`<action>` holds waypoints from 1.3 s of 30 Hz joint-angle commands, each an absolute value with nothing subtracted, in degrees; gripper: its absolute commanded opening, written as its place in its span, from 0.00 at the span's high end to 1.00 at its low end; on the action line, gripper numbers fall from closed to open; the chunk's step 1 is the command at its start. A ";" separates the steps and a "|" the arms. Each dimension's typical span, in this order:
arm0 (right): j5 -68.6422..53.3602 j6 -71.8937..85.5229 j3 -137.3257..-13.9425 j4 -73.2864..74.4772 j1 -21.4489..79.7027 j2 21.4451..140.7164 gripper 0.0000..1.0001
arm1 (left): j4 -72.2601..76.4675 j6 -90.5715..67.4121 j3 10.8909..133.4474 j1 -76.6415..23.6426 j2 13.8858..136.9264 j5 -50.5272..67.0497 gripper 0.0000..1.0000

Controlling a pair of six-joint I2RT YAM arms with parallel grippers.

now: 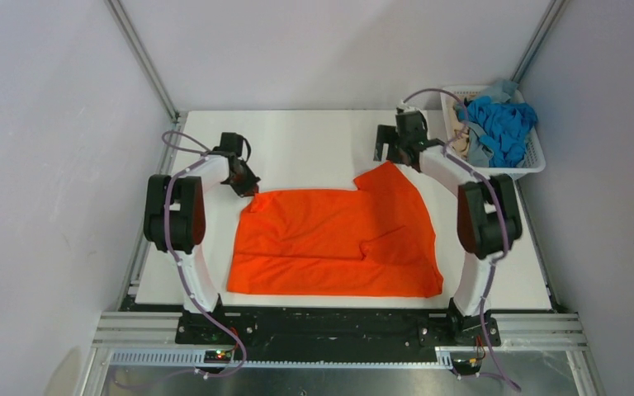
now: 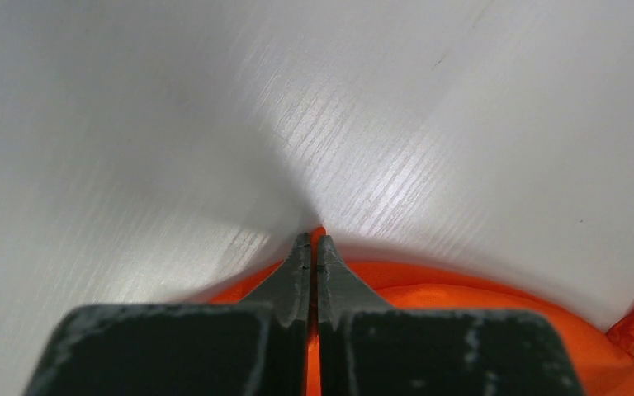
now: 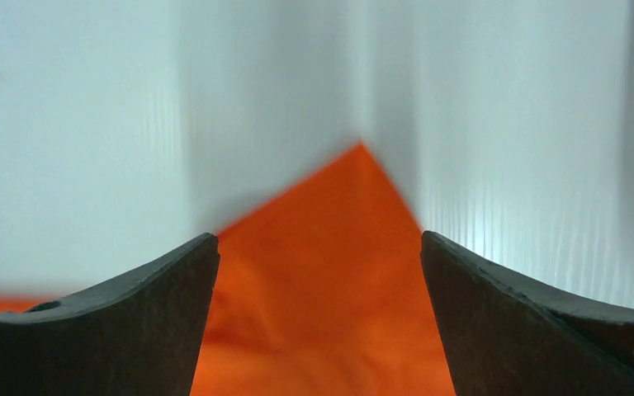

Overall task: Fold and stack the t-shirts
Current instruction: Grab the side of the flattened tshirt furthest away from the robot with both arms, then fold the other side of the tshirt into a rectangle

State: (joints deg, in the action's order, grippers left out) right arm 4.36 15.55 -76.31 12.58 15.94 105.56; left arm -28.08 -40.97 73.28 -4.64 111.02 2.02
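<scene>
The bright orange t-shirt (image 1: 338, 239) lies spread on the white table, partly folded, with a corner pointing to the far right. My left gripper (image 1: 248, 188) is shut on its far left corner; in the left wrist view (image 2: 314, 239) a strip of orange cloth (image 2: 462, 293) shows between the closed fingers. My right gripper (image 1: 398, 157) hangs open over the far right corner; in the right wrist view (image 3: 319, 247) the orange corner (image 3: 330, 272) lies between the spread fingers, not gripped. Bright blue (image 1: 502, 124), grey-blue and beige shirts lie in the basket.
A white slotted plastic basket (image 1: 535, 162) stands at the table's far right corner, holding the other shirts. Grey walls close in the left, back and right. The table's near edge (image 1: 338, 304) meets the aluminium frame by the arm bases.
</scene>
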 commanded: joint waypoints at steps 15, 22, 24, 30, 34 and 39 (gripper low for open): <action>15.19 15.94 -115.37 41.75 18.88 136.37 0.14 | -33.28 -39.22 77.49 -6.48 109.97 -3.69 0.99; 13.99 16.60 -107.91 38.11 18.63 130.55 0.66 | -34.17 -38.85 78.44 -6.68 110.27 -4.04 0.99; 12.83 16.52 -106.20 35.91 18.59 128.52 0.83 | -34.49 -38.74 78.67 -6.83 109.97 -4.49 0.99; 13.65 15.83 -99.85 30.99 19.46 119.70 1.00 | -35.45 -38.16 78.37 -7.66 107.23 -5.80 0.99; 13.15 15.99 -91.81 27.73 20.36 111.42 1.00 | -36.03 -37.80 77.33 -8.52 105.03 -6.48 0.98; 11.41 15.73 -83.04 26.61 21.63 101.16 1.00 | -36.46 -37.91 74.52 -10.09 101.70 -8.23 0.99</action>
